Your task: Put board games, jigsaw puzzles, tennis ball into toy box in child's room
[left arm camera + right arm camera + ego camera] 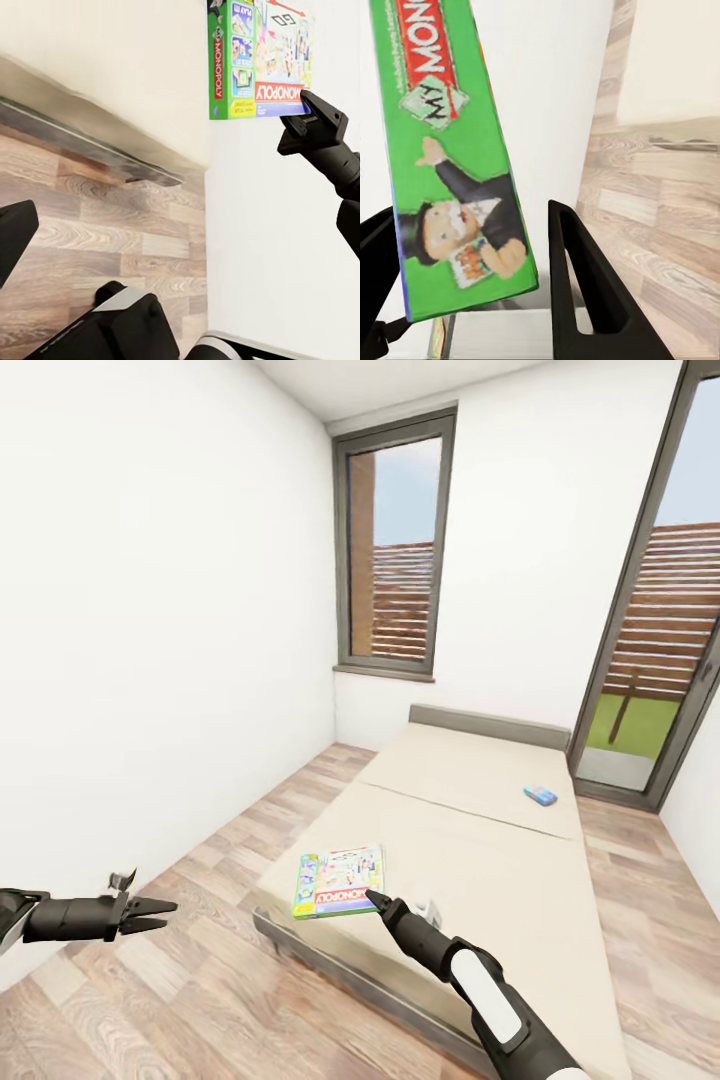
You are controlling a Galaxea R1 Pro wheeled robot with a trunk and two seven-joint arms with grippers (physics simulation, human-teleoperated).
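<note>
Right pincer point(378, 901) is at the near corner of the bed point(520, 880), tips touching the near edge of the Monopoly box point(339, 881). From the right wrist camera, the green side of that box point(457, 165) runs between my two fingers point(577, 285), one either side, with visible space on the right one. Still, I read the right pincer as closed, gripping the box edge and holding it.

The relation that matters: the box is held up in the air by the right pincer, off the mattress near the bed's near left corner, with its long axis running across in front of me (roughly along the foot edge of the bed). I'm holding a long side, so my judgement is that the next move has to carry the box away from the bed.

Left pincer point(150, 916) hangs out over the wood floor point(200, 960), well to the left of the bed, fingers parted, holding nothing. It's clearly the farther arm; its wrist camera looks across at the box point(259, 60) with the right pincer point(315, 120) at the box's edge.

Farther up the bed, near the headboard point(490, 726) on the right side, sits the small blue game box point(540, 795), well apart from both arms. That one waits.
</note>
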